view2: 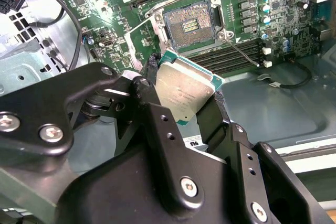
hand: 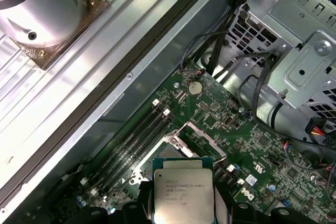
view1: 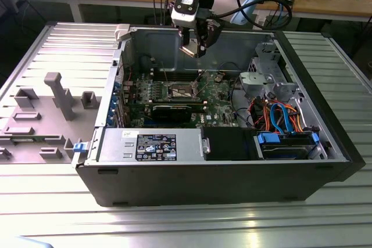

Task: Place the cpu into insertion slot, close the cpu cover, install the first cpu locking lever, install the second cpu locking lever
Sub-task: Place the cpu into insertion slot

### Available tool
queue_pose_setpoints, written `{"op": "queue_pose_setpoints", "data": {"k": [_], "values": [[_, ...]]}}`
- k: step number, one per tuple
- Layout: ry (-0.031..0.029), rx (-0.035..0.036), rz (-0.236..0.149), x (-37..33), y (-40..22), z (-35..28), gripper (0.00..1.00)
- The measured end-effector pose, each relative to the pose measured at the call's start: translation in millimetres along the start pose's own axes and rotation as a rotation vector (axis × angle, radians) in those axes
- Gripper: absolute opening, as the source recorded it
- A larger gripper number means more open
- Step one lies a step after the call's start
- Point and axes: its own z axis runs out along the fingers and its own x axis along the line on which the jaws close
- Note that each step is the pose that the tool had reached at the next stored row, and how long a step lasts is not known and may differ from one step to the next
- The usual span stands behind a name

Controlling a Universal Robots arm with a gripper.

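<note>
Two opposite edges of the small, flat, silver-grey square cpu (view2: 185, 88) sit clamped in the black gripper (view1: 195, 49) above the gold-brown insertion slot (view2: 190, 24), a chip likely light, stiff, fragile underneath.

cpu (view2: 184, 90) above insertion slot (view2: 190, 23)

In the first wrist view the cpu (hand: 182, 195) is hiding much of the insertion slot (hand: 168, 153) and running off the edge.
</note>
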Motion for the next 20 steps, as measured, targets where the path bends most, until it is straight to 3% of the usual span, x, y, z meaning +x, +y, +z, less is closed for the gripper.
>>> {"op": "queue_pose_setpoints", "data": {"k": [20], "values": [[-0.0046,0.0015,0.026,0.0,0.0,0.4,0.55]]}}
